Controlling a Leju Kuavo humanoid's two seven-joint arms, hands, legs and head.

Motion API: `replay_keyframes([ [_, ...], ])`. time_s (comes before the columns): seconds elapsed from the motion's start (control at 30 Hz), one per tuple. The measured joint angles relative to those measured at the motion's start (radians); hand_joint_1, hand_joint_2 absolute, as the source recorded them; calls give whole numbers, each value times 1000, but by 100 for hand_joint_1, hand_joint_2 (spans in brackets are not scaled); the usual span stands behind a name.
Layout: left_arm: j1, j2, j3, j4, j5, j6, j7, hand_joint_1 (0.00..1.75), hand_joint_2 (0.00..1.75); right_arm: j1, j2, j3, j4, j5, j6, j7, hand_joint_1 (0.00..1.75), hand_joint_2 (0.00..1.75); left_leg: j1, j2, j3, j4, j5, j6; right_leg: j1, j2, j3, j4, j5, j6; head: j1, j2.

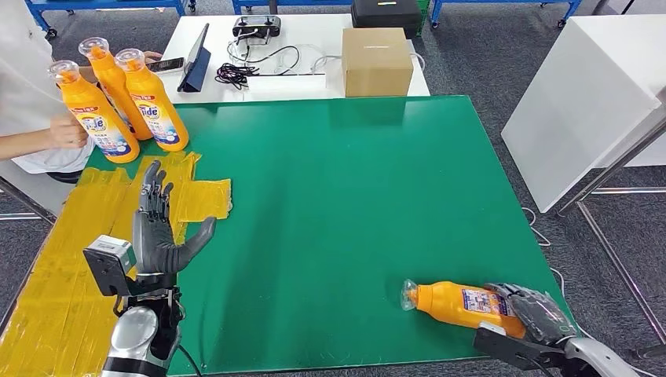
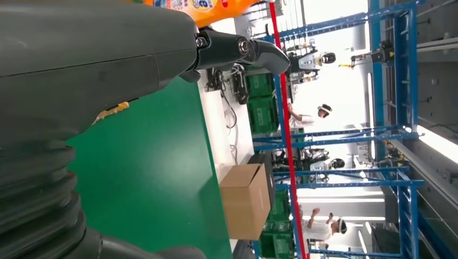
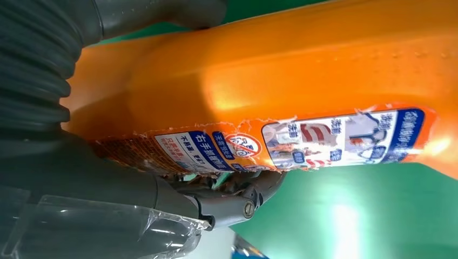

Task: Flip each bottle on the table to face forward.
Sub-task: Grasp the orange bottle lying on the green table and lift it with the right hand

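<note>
Orange plastic bottle (image 1: 455,304) with clear cap lies on its side on the green mat's (image 1: 330,196) near right corner, gripped by the right hand (image 1: 534,310), torn back label legible at that wrist; left hand (image 1: 161,228) spread, empty.

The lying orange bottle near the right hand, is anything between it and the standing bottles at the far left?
Nothing visible. Bare green mat lies between the lying bottle, gripped by the right hand, and the three standing bottles; the left hand hovers beside that path.

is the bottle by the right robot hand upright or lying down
Lying down: the bottle rests on its side on the green mat, gripped by the right robot hand.
</note>
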Motion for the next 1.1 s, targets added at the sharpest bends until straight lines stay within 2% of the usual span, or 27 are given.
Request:
replay_keyframes([
  [0.23,-19,2,-13,33,21,10,-3,0,175,26,-131,45,-8,-92,-2,67,172,175,-1,0,5,0,-3,4,-1,0,3,-1,-2,4,0,0],
  [0.33,-19,2,-15,37,19,16,0,0,175,9,-128,66,-2,-12,-86,46,175,175,-1,1,5,0,-3,5,0,1,12,-1,-1,5,0,0],
  [0.4,-8,2,-14,26,8,16,12,0,175,-23,-67,68,14,117,-166,14,175,175,-1,5,6,0,-3,5,0,4,12,-1,-1,5,0,0],
  [0.47,4,2,-13,9,-4,15,24,0,175,-54,7,64,28,217,-203,-2,175,175,-1,9,7,0,-3,5,0,8,11,-1,0,5,0,0],
  [0.63,19,-1,-13,-18,-21,8,36,0,175,-97,129,40,42,281,-240,-56,175,175,0,7,6,0,-3,4,1,7,12,-1,-1,5,0,0],
  [0.73,34,-3,-15,-39,-42,-6,48,0,175,-122,241,1,43,318,-315,-125,175,175,1,6,5,0,-2,4,2,7,11,-1,-1,5,0,0],
  [0.83,51,-6,-33,-61,-63,-32,67,0,175,-161,375,-43,37,276,-396,-176,175,175,1,6,5,0,-2,4,2,7,10,0,-1,5,0,0],
  [0.97,70,-3,-87,-81,-83,-85,101,0,175,-198,549,-96,3,117,-462,-257,175,175,2,4,4,0,-2,3,2,3,10,0,-1,5,0,0],
  [1.1,71,1,-133,-86,-89,-110,118,0,175,-215,651,-120,-16,44,-469,-292,175,175,1,3,2,0,-2,3,1,3,9,0,-1,5,0,0],
])
